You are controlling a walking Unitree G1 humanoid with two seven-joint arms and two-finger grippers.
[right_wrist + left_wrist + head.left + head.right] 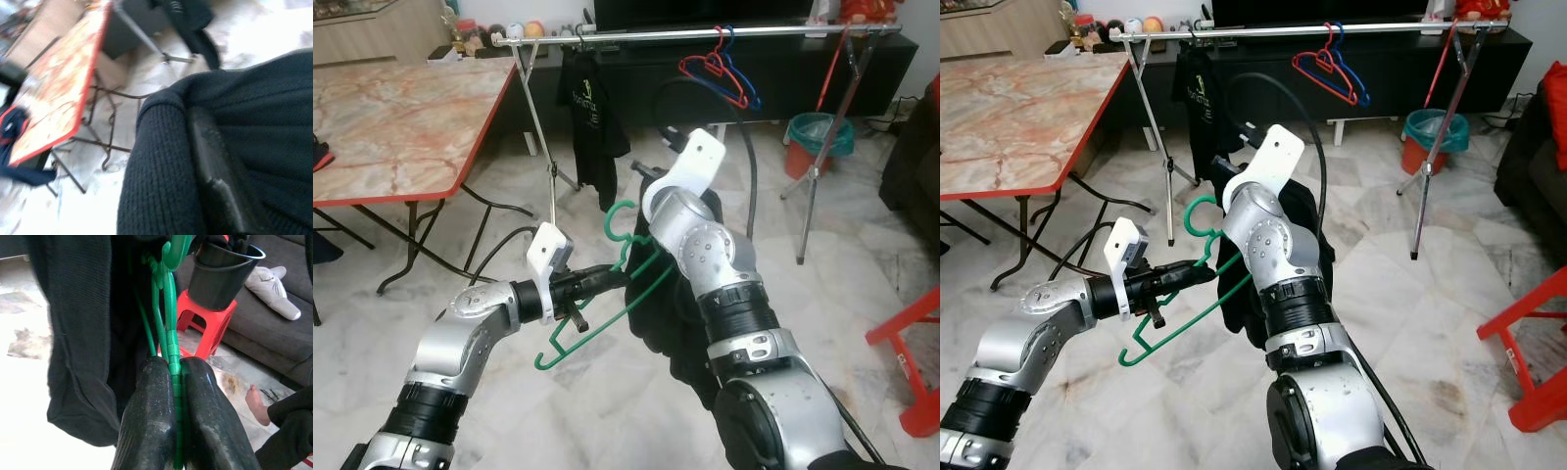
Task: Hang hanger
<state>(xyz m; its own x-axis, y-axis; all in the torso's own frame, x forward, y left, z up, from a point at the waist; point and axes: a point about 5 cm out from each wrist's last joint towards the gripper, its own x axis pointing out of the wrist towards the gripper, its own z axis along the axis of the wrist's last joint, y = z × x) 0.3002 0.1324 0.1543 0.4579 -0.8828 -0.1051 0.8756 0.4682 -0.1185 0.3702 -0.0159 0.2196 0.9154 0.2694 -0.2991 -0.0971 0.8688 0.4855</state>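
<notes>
From my remote seat: the left tool [607, 278] clamps the green plastic hanger [607, 294] in front of me, with the knitted black garment [671, 313] hanging just to its right, against my right arm. Behind them the long silver metal clothes rail [705, 34] spans the room, a black T-shirt [590, 117] hanging on its left part and red and blue hangers [720, 73] further right. The marble-patterned, red-edged table [401, 117] stands to the left.

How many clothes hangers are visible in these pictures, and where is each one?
3. The green hanger is held in the left tool. The red hanger and the blue hanger hang together on the rail. The black shirt may hide another.
</notes>
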